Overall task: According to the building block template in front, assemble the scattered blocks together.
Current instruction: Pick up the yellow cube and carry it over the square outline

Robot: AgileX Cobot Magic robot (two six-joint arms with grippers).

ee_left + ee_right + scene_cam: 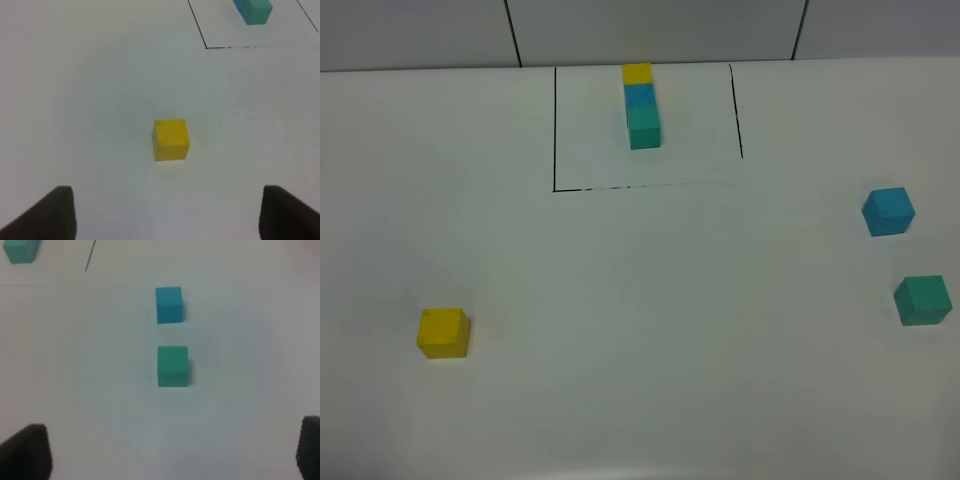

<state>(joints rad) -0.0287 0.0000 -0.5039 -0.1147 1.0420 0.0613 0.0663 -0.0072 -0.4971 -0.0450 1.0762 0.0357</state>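
The template [641,105] is a joined row of yellow, blue and teal-green cubes inside a black-lined box at the back of the table; its green end shows in the left wrist view [256,11]. The loose yellow cube [444,333] sits front left, and in the left wrist view [171,139] it lies ahead of my open, empty left gripper [167,220]. The loose blue cube [888,211] and the teal-green cube [922,300] sit at the right. In the right wrist view the green cube [173,366] and the blue cube [169,304] lie ahead of my open, empty right gripper [167,452]. Neither gripper shows in the exterior view.
The white table [650,300] carries a black-lined rectangle [554,130] around the template. A wall with dark seams [512,30] stands behind the table. The two right cubes lie close to the right edge of the exterior view.
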